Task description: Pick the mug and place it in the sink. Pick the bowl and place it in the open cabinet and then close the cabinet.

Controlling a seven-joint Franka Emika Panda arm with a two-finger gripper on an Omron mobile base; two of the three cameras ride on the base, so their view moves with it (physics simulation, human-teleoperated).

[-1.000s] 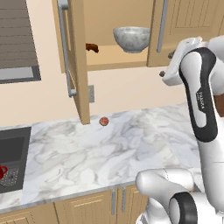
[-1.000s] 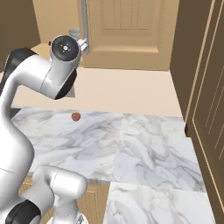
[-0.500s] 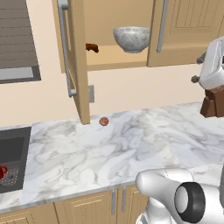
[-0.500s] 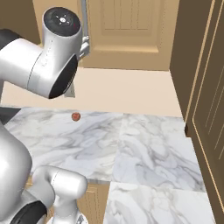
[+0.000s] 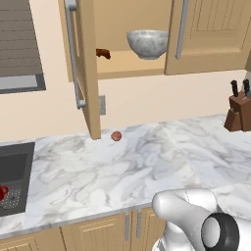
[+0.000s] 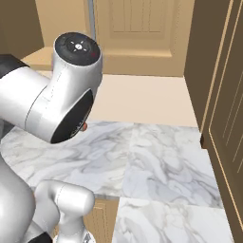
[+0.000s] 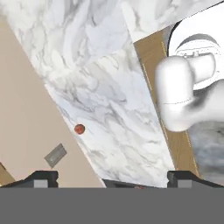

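The cabinet (image 5: 88,68) door hangs wide open over the counter (image 5: 147,162), the bowl (image 5: 147,43) sits on its shelf and the mug (image 5: 2,192) is in the sink (image 5: 14,169), so we think closing the door is the job left. Our gripper (image 7: 112,177) is spread wide and empty. We should get behind the door's outer edge and push slowly, so nothing bumps the little ball (image 5: 116,136).

Cut off at the left edge: red mug (image 5: 2,192) in sink (image 5: 14,169); small dark cabinet-shelf object (image 5: 103,53) too small to identify.
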